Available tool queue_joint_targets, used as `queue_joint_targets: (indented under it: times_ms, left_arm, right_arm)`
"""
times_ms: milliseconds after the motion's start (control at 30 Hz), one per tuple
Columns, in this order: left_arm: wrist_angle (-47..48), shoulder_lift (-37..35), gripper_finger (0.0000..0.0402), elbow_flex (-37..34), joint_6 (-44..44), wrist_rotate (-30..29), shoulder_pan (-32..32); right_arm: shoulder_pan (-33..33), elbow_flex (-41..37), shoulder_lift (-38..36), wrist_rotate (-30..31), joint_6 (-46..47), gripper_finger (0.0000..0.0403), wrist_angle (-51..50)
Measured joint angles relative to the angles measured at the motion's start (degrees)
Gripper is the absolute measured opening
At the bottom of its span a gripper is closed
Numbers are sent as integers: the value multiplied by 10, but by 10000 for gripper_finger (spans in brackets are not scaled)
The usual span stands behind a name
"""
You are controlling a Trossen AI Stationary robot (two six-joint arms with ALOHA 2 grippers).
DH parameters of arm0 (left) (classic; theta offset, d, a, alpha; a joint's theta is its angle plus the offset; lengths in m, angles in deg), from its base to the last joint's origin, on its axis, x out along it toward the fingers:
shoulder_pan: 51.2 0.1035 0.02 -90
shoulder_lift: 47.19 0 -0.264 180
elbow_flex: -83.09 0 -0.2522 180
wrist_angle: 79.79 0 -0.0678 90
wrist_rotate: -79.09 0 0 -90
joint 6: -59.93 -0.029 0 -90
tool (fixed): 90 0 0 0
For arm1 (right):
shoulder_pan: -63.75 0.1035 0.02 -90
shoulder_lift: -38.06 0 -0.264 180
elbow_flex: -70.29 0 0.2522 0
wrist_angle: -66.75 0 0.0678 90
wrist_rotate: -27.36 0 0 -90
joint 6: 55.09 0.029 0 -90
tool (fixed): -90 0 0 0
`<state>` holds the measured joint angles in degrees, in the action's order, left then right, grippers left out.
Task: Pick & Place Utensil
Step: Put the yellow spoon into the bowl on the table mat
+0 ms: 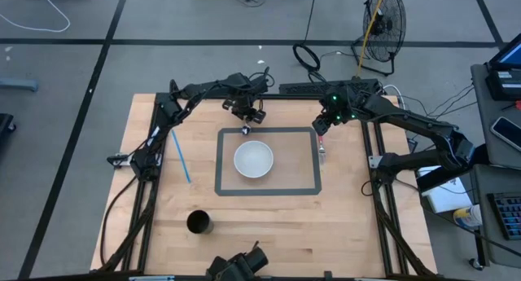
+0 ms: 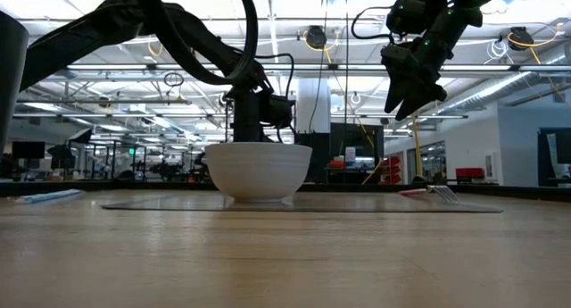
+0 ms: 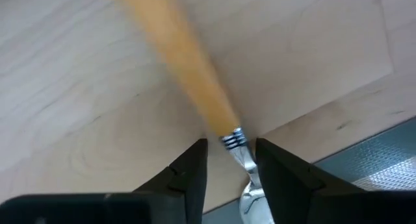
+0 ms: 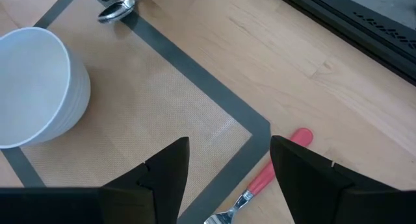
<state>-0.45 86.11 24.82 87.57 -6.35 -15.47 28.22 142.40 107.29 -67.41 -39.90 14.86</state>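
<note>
Nearest the lens: black cup (image 1: 199,223) at seven o'clock. Farther left, blue straw (image 1: 181,156). Left gripper (image 1: 247,116) straddling wooden-handled spoon (image 3: 221,130) at twelve o'clock, jaws apart, not clenched. Spoon running roughly twelve-to-six, bowl toward white bowl (image 1: 253,160). Could skid if pinched off-centre. Right gripper (image 1: 327,123) agape above pink-handled fork (image 4: 270,177).

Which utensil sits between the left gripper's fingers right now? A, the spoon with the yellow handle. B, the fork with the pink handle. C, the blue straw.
A: in the left wrist view the left gripper straddles the yellow-handled spoon, its fingers either side of the neck.
</note>
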Motion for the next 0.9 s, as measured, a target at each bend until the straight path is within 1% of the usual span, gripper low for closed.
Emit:
queue_joint_targets:
  times_ms: [233,367,467,600,667,767,900]
  left_arm:
    - [8,0,47,0,-1,17,0]
    - [10,0,14,0,-4,17,0]
    - [11,0,13,0,-6,16,0]
    - [11,0,31,-1,-12,16,0]
    - [11,0,28,-1,-18,16,-1]
    - [11,0,10,-1,-28,15,-3]
    - [11,0,17,-1,-39,14,-6]
  right_arm:
    - [0,0,0,0,-4,210,0]
    - [0,0,0,0,-6,210,0]
    - [0,0,0,0,-9,210,0]
    - [0,0,0,0,-9,210,0]
    - [0,0,0,0,-9,210,0]
    - [0,0,0,0,-9,210,2]
    - [0,0,0,0,-9,210,2]
